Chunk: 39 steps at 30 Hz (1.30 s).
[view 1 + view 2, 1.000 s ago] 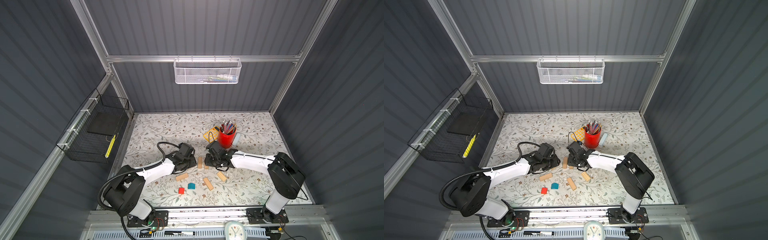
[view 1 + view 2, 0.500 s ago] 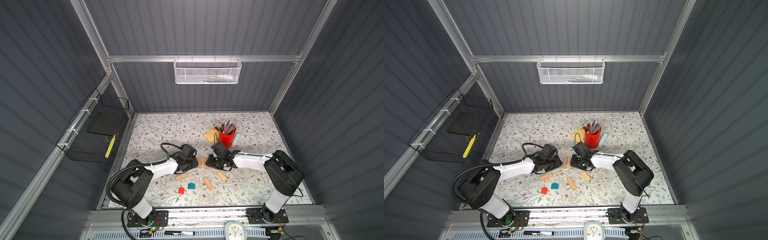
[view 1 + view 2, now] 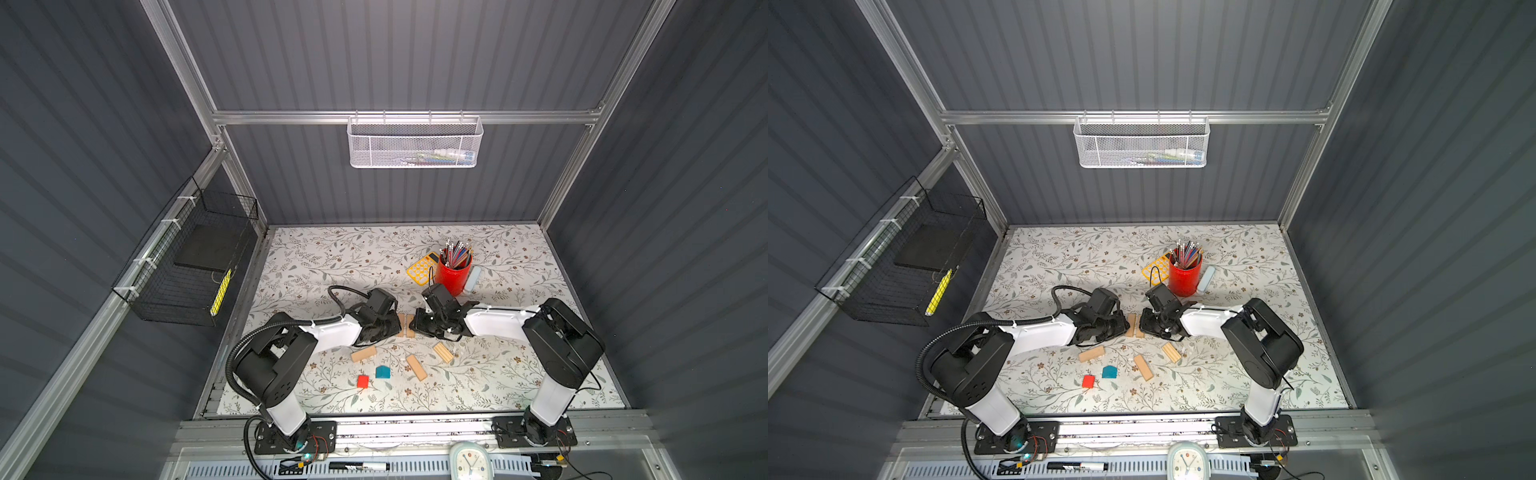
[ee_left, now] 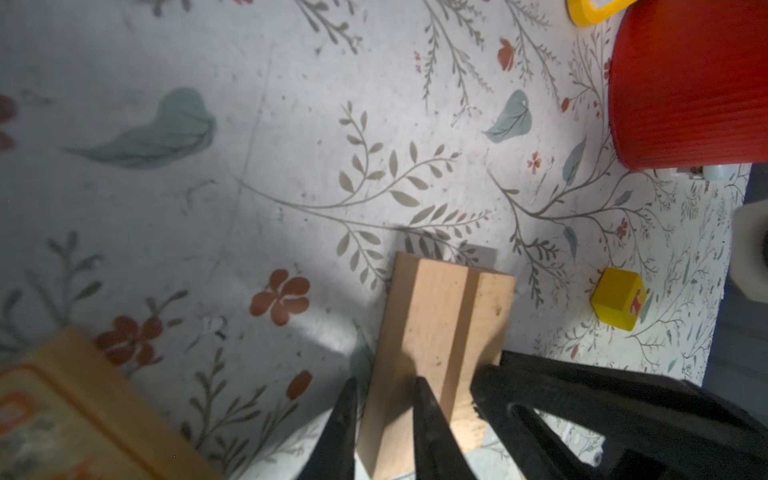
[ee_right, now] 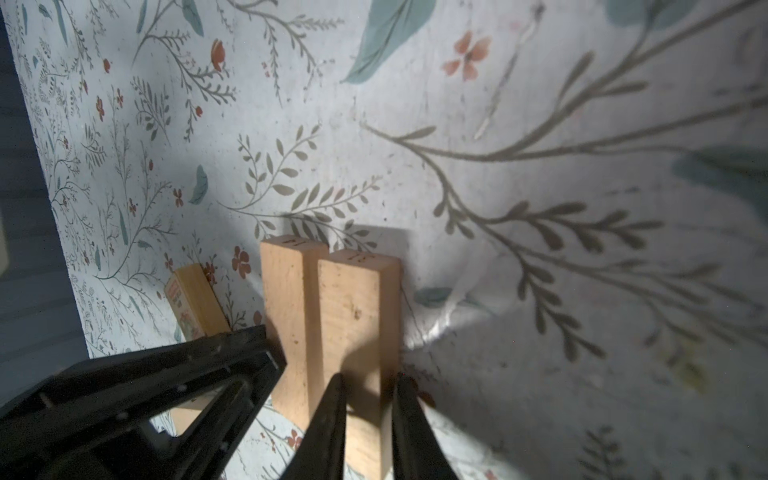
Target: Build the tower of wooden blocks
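Two tan planks lie side by side, a narrow gap between them, at the middle of the floral mat. My left gripper is shut on the left plank, one finger on each long side. From the opposite side, my right gripper is shut on the other plank. Three more planks, a red cube and a teal house block lie loose nearer the front. A yellow cube shows only in the left wrist view. The wood block tower is out of view.
A red pencil cup, a yellow calculator and a pale eraser stand just behind the right gripper. A white mesh basket hangs on the back wall. A black wire basket hangs on the left wall.
Both grippers have sunk lower over the pair of planks, and their jaws have narrowed onto them. The loose blocks have not moved.
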Tool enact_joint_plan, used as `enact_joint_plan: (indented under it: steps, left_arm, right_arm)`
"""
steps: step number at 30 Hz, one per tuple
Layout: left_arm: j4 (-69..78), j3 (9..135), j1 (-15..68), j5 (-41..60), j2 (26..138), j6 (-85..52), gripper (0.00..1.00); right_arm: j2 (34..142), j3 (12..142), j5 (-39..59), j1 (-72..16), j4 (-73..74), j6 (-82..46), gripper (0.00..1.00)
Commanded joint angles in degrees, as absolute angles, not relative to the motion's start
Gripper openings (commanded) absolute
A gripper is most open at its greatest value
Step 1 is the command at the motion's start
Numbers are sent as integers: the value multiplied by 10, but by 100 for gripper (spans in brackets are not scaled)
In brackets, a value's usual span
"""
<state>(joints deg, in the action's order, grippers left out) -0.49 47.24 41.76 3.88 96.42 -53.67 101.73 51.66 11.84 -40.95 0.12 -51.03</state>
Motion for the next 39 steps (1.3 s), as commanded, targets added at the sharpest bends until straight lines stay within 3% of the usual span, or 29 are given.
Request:
enact_joint_plan:
  steps: [1, 17, 39]
  left_arm:
    - [-18, 483, 423, 50, 982, -536, 23]
    - [-17, 480, 431, 50, 983, -539, 19]
    - [-19, 485, 431, 42, 982, -525, 18]
  right_arm:
    - [1036, 517, 111, -408, -15, -512, 19]
    - [1033, 519, 109, -409, -17, -496, 16]
    - [1031, 534, 109, -409, -16, -452, 20]
